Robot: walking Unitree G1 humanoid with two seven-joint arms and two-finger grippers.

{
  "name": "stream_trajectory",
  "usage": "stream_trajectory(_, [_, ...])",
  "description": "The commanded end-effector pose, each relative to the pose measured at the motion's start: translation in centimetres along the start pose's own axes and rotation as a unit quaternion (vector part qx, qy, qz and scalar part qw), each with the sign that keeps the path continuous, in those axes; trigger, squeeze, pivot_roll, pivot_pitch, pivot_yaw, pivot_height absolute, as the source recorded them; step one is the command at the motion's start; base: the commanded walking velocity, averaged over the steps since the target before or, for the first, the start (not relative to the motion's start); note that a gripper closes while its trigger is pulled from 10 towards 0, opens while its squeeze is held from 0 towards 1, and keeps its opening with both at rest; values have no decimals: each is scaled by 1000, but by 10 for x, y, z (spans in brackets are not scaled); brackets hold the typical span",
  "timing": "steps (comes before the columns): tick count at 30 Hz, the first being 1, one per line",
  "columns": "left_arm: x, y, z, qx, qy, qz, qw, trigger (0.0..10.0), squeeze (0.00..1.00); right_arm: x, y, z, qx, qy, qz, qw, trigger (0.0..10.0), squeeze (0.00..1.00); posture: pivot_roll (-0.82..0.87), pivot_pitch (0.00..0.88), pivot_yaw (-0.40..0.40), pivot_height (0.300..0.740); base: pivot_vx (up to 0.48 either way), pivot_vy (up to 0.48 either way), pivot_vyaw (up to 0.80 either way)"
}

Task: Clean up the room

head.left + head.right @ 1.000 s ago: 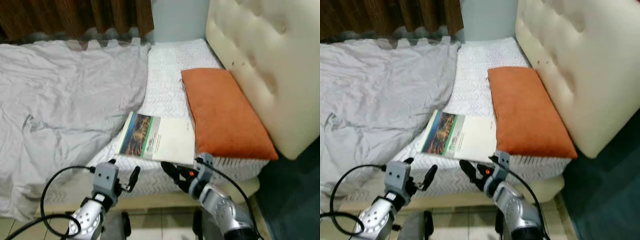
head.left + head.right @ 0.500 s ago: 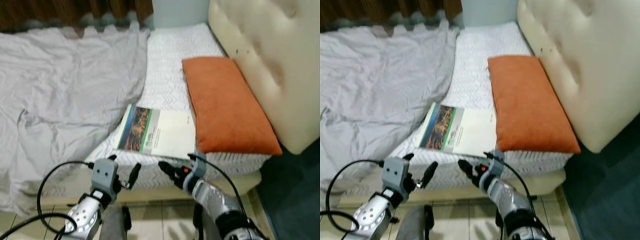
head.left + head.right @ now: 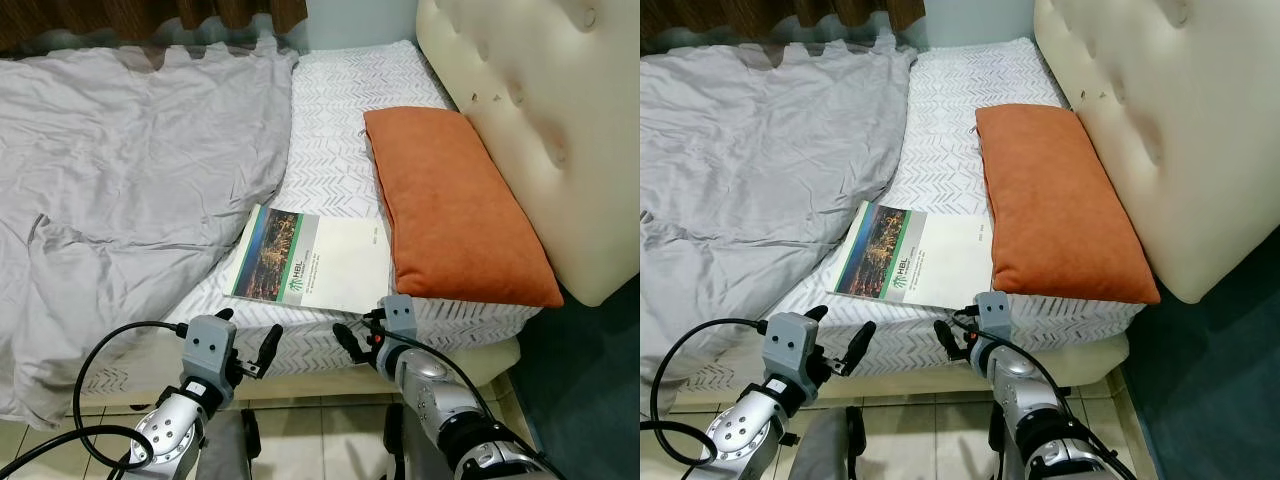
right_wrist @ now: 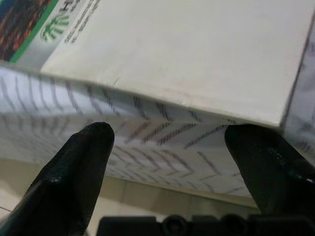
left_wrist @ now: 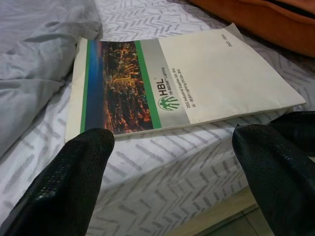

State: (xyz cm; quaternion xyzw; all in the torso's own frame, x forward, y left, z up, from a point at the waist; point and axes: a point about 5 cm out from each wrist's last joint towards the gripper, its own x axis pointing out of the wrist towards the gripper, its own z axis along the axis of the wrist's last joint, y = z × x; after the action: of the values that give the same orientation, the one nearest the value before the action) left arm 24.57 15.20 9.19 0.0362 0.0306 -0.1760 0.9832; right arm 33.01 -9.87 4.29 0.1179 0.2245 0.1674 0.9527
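From the head camera, you are at the approach step: the right gripper (image 3: 352,340) sits just below the near edge of the booklet (image 3: 315,262), fingers apart and holding nothing. The left gripper (image 3: 246,345) hovers off to its left, also spread and empty, with the booklet ahead of it and slightly right. The booklet lies flat on the patterned mattress (image 3: 340,170), its near edge close to the bed edge. Beyond it to the right, an orange pillow (image 3: 450,205) touches or slightly overlaps its far corner; the grey blanket (image 3: 120,170) lies beyond the left gripper.

In the left wrist view, the booklet (image 5: 167,88) lies just ahead, between the two wide-spread black fingertips (image 5: 74,182). Its cover is thin and glossy: a green-bordered night photo strip, a logo reading HBL, and a large plain cream area.

In the right wrist view, the booklet's cream edge (image 4: 197,64) lies directly above and ahead of the open fingers (image 4: 83,157), with the mattress side below it. I judge your next move needs one finger over the cover and one under the near edge, then a close. Being thin, it may flex or slide rather than lift cleanly.
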Motion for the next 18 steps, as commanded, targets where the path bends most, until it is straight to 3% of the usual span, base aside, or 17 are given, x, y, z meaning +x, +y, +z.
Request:
stream_trajectory(1, [-3, -2, -3, -7, 9, -4, 1000, 10000, 0, 3, 2, 9, 100, -5, -1, 995, 10000, 0, 89, 203, -4, 584, 0, 0, 0])
stream_trajectory(2, [-3, -2, -4, -9, 10, -4, 1000, 10000, 0, 3, 5, 7, 143, 0, 6, 990, 10000, 0, 89, 203, -4, 584, 0, 0, 0])
stream_trajectory(3, [-3, -2, -4, -9, 10, -4, 1000, 10000, 0, 3, 5, 7, 143, 0, 6, 990, 10000, 0, 89, 203, -4, 584, 0, 0, 0])
stream_trajectory(4, [-3, -3, -4, -10, 11, -3, 1000, 10000, 0, 4, 8, 6, 185, 1, 16, 983, 10000, 0, 89, 203, -4, 584, 0, 0, 0])
stream_trajectory(7, [-3, -3, -4, -11, 10, -4, 1000, 10000, 0, 7, 14, 15, 226, -9, 38, 973, 10000, 0, 83, 203, -6, 584, 0, 0, 0])
stream_trajectory(14, [-1, -4, -3, -11, 8, -5, 1000, 10000, 0, 9, 21, 38, 237, -43, 57, 969, 10000, 0, 83, 198, -7, 584, 0, 0, 0])
stream_trajectory(18, [-1, -5, -4, -12, 8, -6, 1000, 10000, 0, 11, 29, 56, 281, -58, 56, 956, 10000, 0, 82, 193, -9, 584, 0, 0, 0])
